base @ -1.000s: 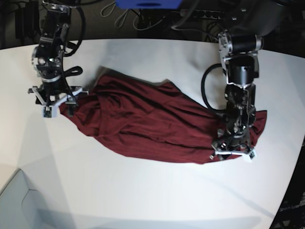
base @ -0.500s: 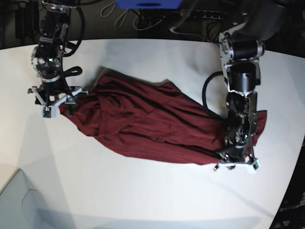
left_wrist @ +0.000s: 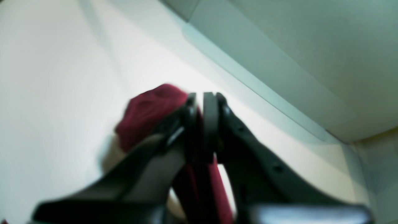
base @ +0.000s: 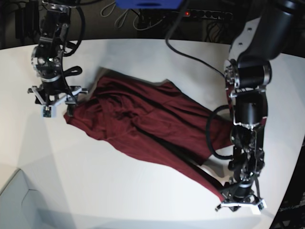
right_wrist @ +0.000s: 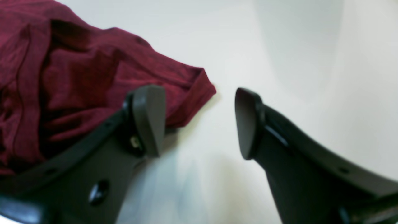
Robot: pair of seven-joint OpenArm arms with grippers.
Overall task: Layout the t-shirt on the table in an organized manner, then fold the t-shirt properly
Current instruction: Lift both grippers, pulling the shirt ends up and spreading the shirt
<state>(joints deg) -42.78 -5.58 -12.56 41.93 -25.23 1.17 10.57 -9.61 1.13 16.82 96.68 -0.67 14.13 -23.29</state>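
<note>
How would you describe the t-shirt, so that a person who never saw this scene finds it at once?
Look at the wide white table that fills the base view. Between the two black arms lies the t-shirt, a crumpled dark red cloth, one corner stretched out to the left gripper. It is the only soft, coloured thing there.

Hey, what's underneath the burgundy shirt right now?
The t-shirt lies bunched on the white table, one edge pulled out by the left tool. Bare tabletop shows all around it; whatever lies under the fabric is covered.
</note>
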